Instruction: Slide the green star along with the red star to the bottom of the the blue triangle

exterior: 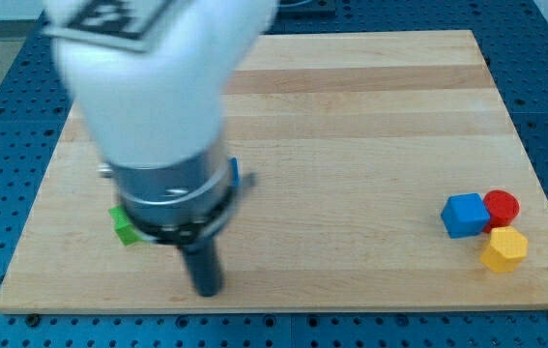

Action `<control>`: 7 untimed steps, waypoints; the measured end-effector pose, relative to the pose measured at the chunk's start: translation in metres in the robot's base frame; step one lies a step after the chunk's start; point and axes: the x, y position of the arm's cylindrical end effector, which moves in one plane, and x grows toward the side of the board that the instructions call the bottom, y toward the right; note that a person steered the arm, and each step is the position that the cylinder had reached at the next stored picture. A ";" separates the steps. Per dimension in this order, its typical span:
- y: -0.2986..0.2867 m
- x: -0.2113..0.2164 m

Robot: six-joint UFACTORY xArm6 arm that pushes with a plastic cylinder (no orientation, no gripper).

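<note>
The arm's white and grey body fills the view's left and hides much of the board beneath it. My tip rests on the board near the bottom edge, at the view's lower left. A green block, its shape partly hidden by the arm, shows just up and left of the tip. A sliver of a blue block peeks out at the arm's right side, above the tip. No red star shows; it may be hidden behind the arm.
A blue cube, a red cylinder and a yellow hexagonal block sit clustered at the view's lower right. The wooden board lies on a blue perforated table.
</note>
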 end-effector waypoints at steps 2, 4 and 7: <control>-0.097 -0.020; -0.115 -0.064; -0.053 -0.065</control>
